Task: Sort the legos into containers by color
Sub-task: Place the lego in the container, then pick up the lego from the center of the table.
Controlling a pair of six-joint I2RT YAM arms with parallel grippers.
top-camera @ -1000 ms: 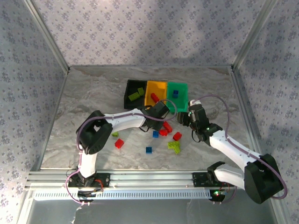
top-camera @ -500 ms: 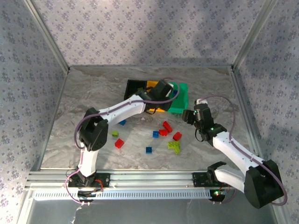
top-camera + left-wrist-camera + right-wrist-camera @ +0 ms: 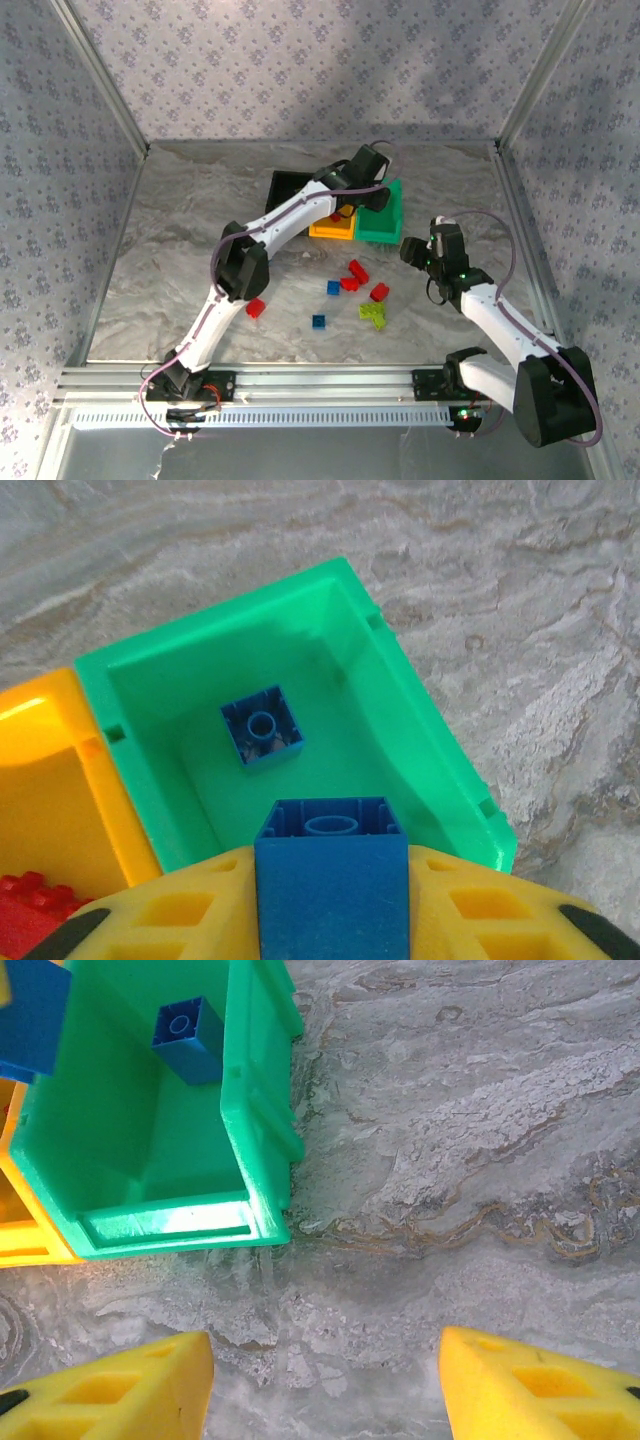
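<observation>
My left gripper (image 3: 331, 915) is clamped on a blue lego (image 3: 330, 865) over the green bin (image 3: 440, 780). Its long axis runs along the fingers, the hollow end farthest from the wrist. Another blue lego (image 3: 262, 725) sits mid-floor, with bare floor around it. My right gripper (image 3: 325, 1380) is spread apart over bare table (image 3: 480, 1110) off the bin's corner.

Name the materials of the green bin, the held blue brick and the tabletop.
Green rectangular bin: moulded plastic, smooth, glossy highlight on its near end wall. Small blue brick: hard plastic, slightly matt. Tabletop: grey veined marble look, possibly a printed sheet.
</observation>
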